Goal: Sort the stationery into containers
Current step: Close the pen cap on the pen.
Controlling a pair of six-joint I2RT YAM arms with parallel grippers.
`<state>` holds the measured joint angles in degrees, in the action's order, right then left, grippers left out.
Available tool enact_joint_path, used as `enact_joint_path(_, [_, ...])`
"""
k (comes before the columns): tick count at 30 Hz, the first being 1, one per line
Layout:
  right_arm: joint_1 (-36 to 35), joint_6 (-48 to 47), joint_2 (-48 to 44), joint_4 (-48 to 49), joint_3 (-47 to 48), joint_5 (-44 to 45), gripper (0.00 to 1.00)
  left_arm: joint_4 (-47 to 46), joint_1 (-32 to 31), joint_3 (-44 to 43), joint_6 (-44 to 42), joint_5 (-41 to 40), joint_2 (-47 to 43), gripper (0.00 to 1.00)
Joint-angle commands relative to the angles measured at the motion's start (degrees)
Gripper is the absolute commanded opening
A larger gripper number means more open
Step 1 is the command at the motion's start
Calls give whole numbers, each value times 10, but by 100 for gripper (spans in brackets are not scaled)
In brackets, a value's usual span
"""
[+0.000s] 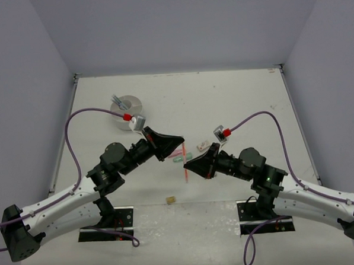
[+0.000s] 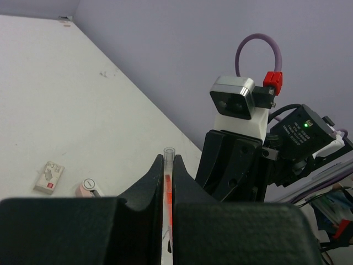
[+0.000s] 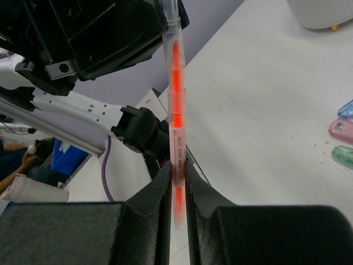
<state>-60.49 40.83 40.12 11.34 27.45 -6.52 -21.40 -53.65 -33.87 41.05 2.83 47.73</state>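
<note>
Over the middle of the bench (image 1: 234,94), the red pen (image 1: 185,163) is gripped from both sides at once. The left gripper (image 2: 168,172) is clamped tight near the pen's far end, with the clear tip poking out past its fingers. The right gripper (image 3: 177,172) is pinched closed on the barrel nearer the arms. A blue clip (image 3: 346,109), pink clip (image 3: 342,130) and green clip (image 3: 343,156) lie together on the bench close to the pen. A tan eraser (image 1: 170,199) sits alone near the front edge. The white tub (image 1: 128,104) stands well apart at the far left.
</note>
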Motion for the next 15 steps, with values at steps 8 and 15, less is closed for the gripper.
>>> enact_joint_path(8, [-3,-84,24,-14,90,59,0,39,-1,-18,21,-12,18,0])
enact_joint_path(15, [-3,-136,28,-19,130,90,0,86,-1,-37,36,-20,35,0])
